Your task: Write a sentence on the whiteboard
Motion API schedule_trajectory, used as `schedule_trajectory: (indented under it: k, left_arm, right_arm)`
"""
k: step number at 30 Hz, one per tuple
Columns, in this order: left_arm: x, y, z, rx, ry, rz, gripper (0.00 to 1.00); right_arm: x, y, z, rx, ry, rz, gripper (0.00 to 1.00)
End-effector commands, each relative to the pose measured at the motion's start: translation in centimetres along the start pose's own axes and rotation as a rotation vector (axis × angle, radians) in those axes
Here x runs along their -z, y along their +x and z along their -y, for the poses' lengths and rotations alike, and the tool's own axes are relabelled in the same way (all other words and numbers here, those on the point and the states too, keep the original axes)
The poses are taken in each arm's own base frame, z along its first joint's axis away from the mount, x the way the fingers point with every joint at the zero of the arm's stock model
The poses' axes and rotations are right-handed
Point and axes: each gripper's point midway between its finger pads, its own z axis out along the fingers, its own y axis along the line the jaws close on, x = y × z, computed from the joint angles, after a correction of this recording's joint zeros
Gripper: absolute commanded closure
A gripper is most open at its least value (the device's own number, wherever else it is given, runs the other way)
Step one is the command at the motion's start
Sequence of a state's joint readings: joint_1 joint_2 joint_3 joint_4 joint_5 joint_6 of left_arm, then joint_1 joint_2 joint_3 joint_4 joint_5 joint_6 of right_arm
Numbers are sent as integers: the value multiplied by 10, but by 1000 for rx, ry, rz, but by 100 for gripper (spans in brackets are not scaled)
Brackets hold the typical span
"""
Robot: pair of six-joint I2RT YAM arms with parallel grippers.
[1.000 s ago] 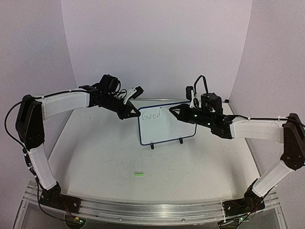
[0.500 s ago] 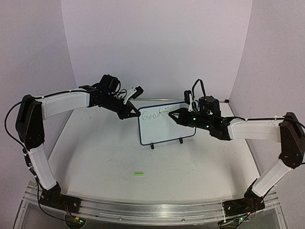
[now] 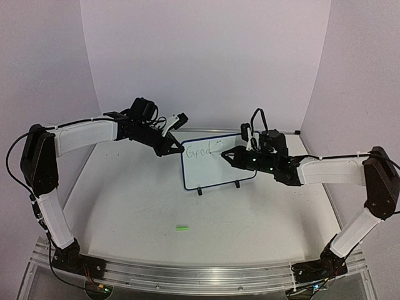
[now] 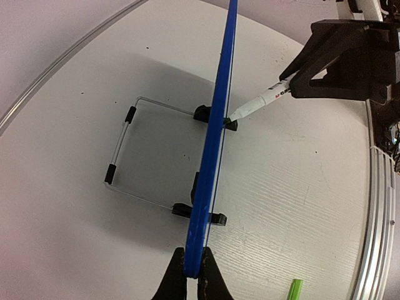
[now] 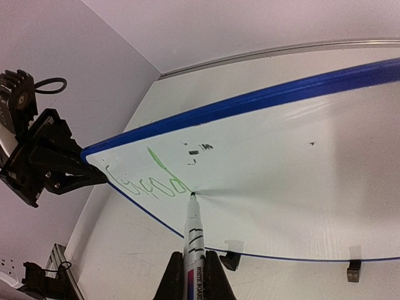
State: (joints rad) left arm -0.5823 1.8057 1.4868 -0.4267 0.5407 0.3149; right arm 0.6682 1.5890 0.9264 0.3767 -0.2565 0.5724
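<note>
A marker [image 5: 192,231] is clenched between the fingers of the right gripper [image 5: 195,267], with its barrel pointing straight out ahead of the gripper. The marker's tip is pressed against the white face of the whiteboard [image 5: 281,169]. It sits just past the last letter of the sentence [image 5: 147,181], of which only the green word "Good" is seen. That word is written ahead and to the left of the gripper, near the board's upper left corner. Lower down, close to the gripper, the board's black feet [image 5: 230,260] are seen under its lower rim, resting on the tabletop [image 3: 125,206].

The left gripper [image 4: 192,275] is clamped on the whiteboard's blue rim, which is pinched edge-on between its fingers. From this gripper the board is seen running straight away as a thin blue line. To the left of that line, behind the board, a wire stand [image 4: 125,144] lies on the tabletop. To the right, the marker meets the board's front face farther out. Near the gripper on its right side, a small green object [image 4: 294,289] lies on the tabletop, well apart from the board.

From above, the whiteboard is seen standing on its feet between the two grippers, held by the left gripper at its upper left corner.
</note>
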Motion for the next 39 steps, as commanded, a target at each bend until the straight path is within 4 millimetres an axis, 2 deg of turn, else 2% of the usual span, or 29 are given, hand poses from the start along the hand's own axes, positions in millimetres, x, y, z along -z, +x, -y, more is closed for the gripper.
schedule_trajectory:
  k: [1,11,19,29,34,39]
  left_arm:
    - [-2,8,-14,-24,-64,-46,100]
    - [-2,9,-14,-25,-64,-47,100]
    - [-2,9,-14,-23,-63,-46,100]
    - [1,11,-14,-22,-75,-42,100]
    - [0,14,-14,-18,-78,-46,100]
    - [0,15,-13,-14,-77,-49,100]
  right_arm:
    - [-1,-5,12,1,45,33,100]
    - [9,-15,6,7,44,69,100]
    - [22,-25,-9,25,-5,90,100]
    - [44,-21,-28,62,-115,39,100]
    - [56,-18,-28,78,-149,9,100]
    - [67,-19,-18,70,-163,-10,100]
